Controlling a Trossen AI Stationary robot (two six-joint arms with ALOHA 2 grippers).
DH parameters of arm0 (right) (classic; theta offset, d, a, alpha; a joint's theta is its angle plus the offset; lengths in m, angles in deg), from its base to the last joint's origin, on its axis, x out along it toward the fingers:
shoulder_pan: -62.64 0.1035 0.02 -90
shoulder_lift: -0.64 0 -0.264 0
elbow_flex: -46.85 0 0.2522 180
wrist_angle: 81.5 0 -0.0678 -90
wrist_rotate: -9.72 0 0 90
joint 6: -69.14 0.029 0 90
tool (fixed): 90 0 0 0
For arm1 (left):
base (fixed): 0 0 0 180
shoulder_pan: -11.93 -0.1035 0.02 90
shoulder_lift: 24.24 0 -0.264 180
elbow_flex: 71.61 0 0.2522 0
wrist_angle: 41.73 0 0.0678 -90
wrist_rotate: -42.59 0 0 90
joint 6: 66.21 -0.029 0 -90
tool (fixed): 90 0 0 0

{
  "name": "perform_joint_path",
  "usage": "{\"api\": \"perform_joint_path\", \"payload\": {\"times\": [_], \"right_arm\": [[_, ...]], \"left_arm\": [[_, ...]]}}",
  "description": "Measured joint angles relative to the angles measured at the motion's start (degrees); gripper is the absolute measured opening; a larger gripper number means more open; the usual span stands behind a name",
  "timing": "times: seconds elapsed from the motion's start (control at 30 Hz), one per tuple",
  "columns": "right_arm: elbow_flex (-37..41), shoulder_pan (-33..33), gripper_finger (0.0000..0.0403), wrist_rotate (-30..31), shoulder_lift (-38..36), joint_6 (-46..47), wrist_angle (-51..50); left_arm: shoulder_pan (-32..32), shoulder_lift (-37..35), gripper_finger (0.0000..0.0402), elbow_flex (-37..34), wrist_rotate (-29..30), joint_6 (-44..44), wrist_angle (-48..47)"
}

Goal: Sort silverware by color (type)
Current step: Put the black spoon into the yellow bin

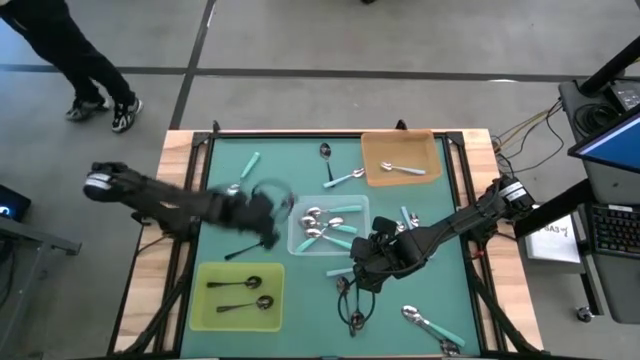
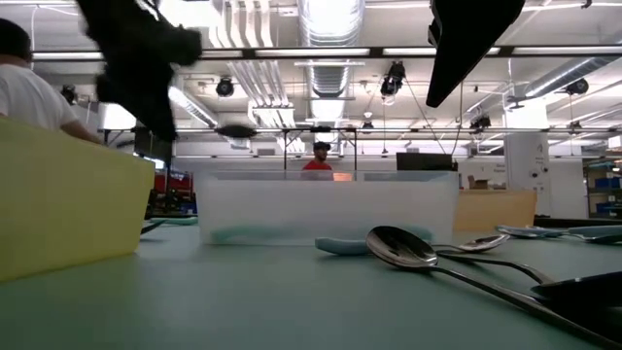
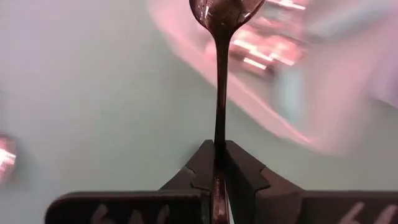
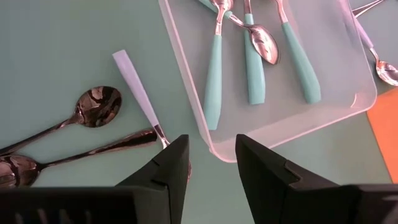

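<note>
**Left gripper carries a dark spoon**

The left gripper [image 3: 219, 163] has its jaws clamped on the handle of a dark spoon [image 3: 220, 37], lifted above the green surface [image 1: 300, 275] beside the clear tray [image 4: 283, 118] of teal-handled spoons [image 4: 213, 74]. The right gripper [image 4: 211, 163] hovers with jaws apart over the clear tray's corner, near two dark spoons [image 4: 93, 107] lying on the surface

Three trays [image 1: 238, 318]; two dark spoons [image 1: 236, 285] in yellow.
</note>
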Motion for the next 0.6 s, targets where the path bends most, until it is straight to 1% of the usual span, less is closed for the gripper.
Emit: {"api": "perform_joint_path", "payload": {"times": [0.13, 0.2, 0.3, 0.37, 0.43, 0.5, 0.6], "right_arm": [[0.0, 0.0, 0.0123, 0.0, 0.0, 0.0, 0.0], [0.0, 0.0, 0.0123, 0.0, 0.0, 0.0, 0.1], [0.0, 0.0, 0.0123, 0.0, 0.0, 0.1, 0.5], [0.0, 0.0, 0.0123, 0.0, 0.0, 0.2, 0.8], [0.0, 0.0, 0.0123, 0.0, 0.0, 0.2, 0.9], [0.0, 0.0, 0.0123, 0.0, 0.0, 0.2, 0.9], [0.0, 0.0, 0.0123, 0.0, 0.0, 1.3, 1.0]], "left_arm": [[18.9, -0.7, 0.0005, 0.4, 4.6, 14.9, -0.1], [26.4, -0.4, 0.0005, 0.7, 5.1, 23.2, -0.3], [35.4, 0.8, 0.0005, 1.1, 5.0, 34.8, -0.7], [39.5, 1.9, 0.0005, 1.1, 3.1, 40.8, -0.9], [41.9, 3.0, 0.0006, 1.1, -0.2, 44.8, -1.6], [42.4, 4.0, 0.0008, 1.1, -2.3, 46.3, -3.2], [42.2, 5.0, 0.0024, 1.1, -3.6, 46.5, -6.1]]}}
